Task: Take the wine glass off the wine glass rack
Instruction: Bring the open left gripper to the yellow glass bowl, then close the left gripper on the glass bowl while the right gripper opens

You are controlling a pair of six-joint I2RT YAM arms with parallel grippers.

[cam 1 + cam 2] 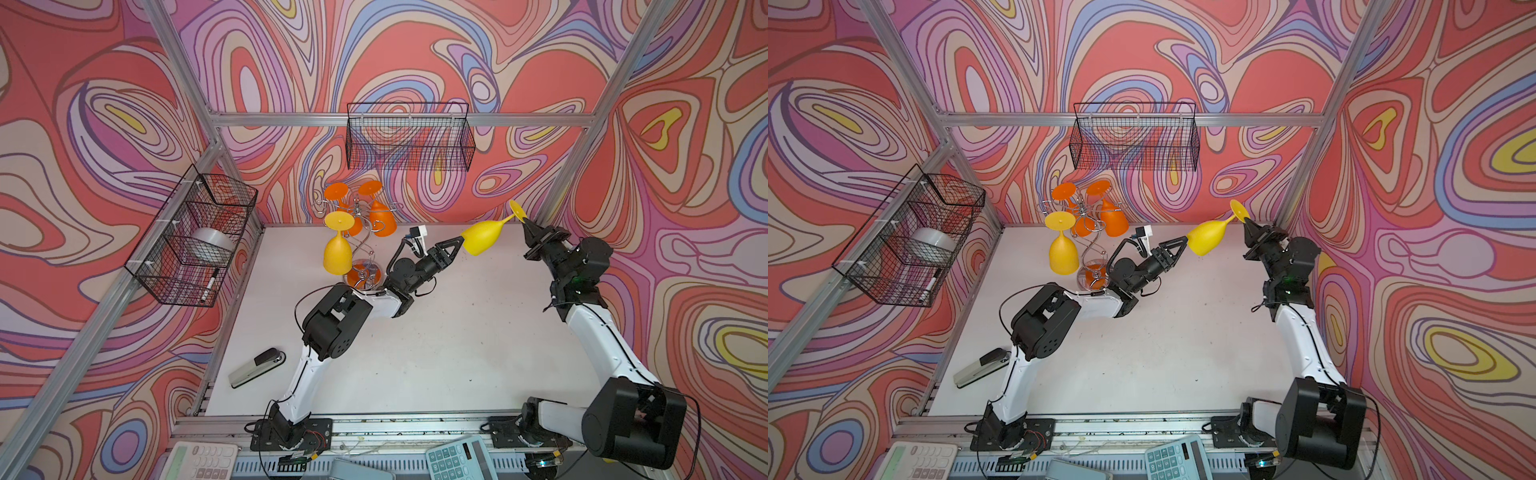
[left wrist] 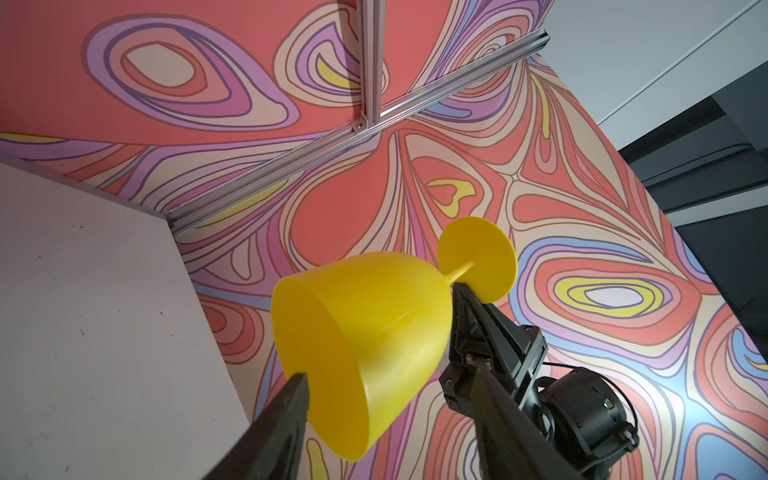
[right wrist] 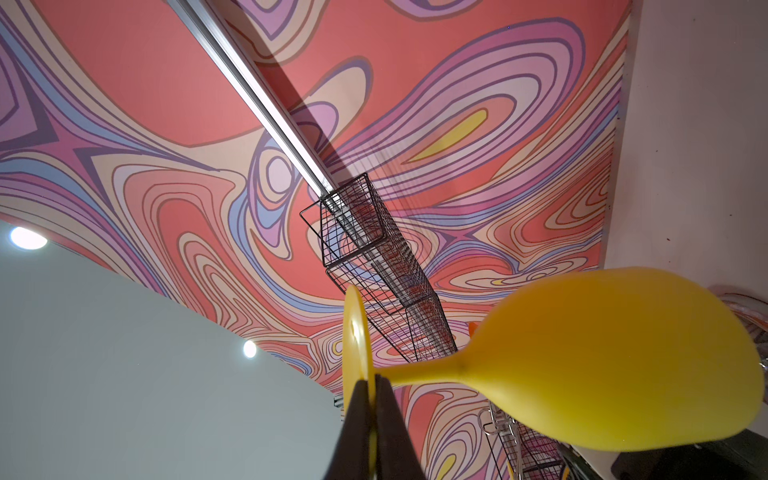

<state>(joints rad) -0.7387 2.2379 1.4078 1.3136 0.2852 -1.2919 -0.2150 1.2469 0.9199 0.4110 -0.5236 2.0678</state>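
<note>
A yellow wine glass (image 1: 482,237) (image 1: 1206,241) hangs tilted in the air at the back right, away from the rack. My right gripper (image 1: 527,224) (image 3: 374,380) is shut on the rim of its foot disc. My left gripper (image 1: 459,242) (image 2: 386,374) is open at the mouth of the bowl (image 2: 374,316). One finger lies against the rim and the other stands clear of it. The chrome wine glass rack (image 1: 361,249) (image 1: 1090,245) stands at the back left. A second yellow glass (image 1: 337,251) and orange glasses (image 1: 382,218) hang upside down from it.
A black mesh basket (image 1: 409,137) hangs on the back wall. Another basket (image 1: 195,237) on the left wall holds a white bowl and a marker. A stapler (image 1: 255,368) lies at the front left. Two calculators (image 1: 459,461) sit past the front rail.
</note>
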